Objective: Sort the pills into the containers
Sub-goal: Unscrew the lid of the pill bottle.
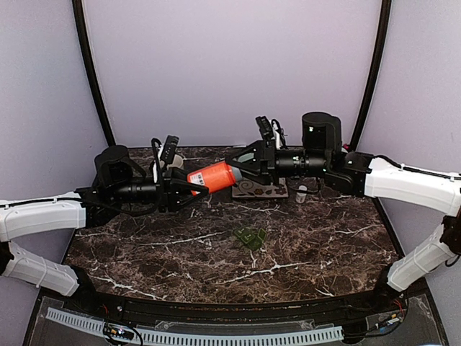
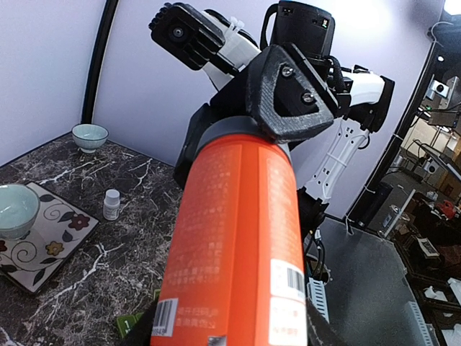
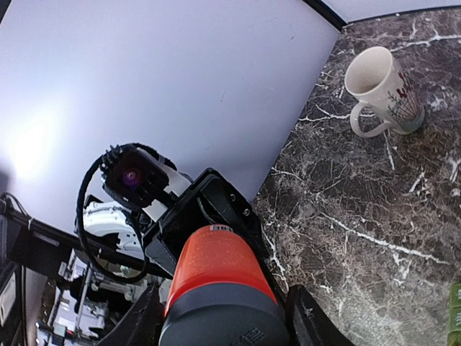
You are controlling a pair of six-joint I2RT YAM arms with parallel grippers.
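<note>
Orange pill bottle [image 1: 214,176] hangs roughly level above the far part of the counter [image 1: 324,238], between the two arms. Left pincer [image 1: 189,187] is clamped on its base end. Right pincer [image 1: 235,169] grips the grey cap [image 3: 223,324], fingers [image 3: 302,321] pressed on either side. Dark green containers [image 1: 250,238] lie near the counter's middle, nearer than the bottle and well apart from both pincers. Beige mug [image 3: 378,90] stands upright.
</note>
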